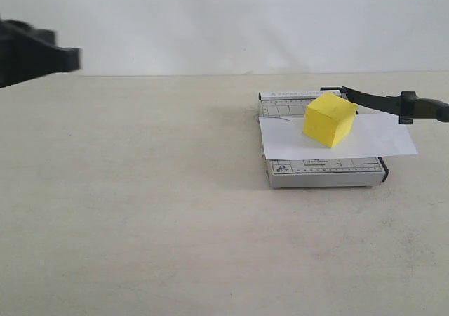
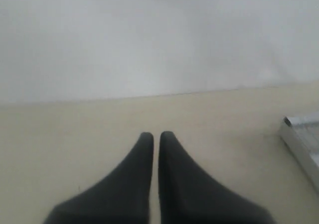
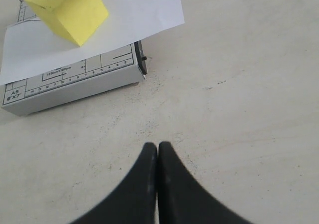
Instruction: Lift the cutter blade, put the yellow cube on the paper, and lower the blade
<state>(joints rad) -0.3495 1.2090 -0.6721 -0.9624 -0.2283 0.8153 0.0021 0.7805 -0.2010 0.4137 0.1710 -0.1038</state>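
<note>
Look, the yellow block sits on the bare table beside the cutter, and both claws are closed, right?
No. The yellow cube sits on the paper lying across the cutter base, not on the bare table; the exterior view shows it. The left gripper and right gripper are indeed closed.

Bright, diffuse light; faint soft shadow beside the grey trimmer [image 1: 323, 179]; left wrist view hazy, left gripper [image 2: 155, 134] blurred.

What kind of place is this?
Probably a robot lab workbench, not a home: a beige table against a plain white wall, one grey paper trimmer holding white paper and a yellow cube, plus the black left end effector and right end effector.
</note>
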